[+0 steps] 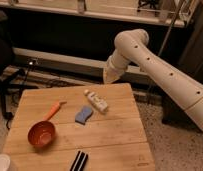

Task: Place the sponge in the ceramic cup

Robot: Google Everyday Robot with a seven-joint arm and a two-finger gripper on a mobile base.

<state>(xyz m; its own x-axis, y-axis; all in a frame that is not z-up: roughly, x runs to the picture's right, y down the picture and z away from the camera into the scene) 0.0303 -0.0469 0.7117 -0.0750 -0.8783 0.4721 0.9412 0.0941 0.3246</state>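
Gripper [79, 161] at bottom edge — sponge [84, 114] apart

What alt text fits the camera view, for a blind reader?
A blue sponge lies in the middle of a wooden table, beside a white bottle and apart from a red scoop. The dark gripper shows at the bottom edge, the white arm at the right; a white object, perhaps the cup, sits bottom-left.
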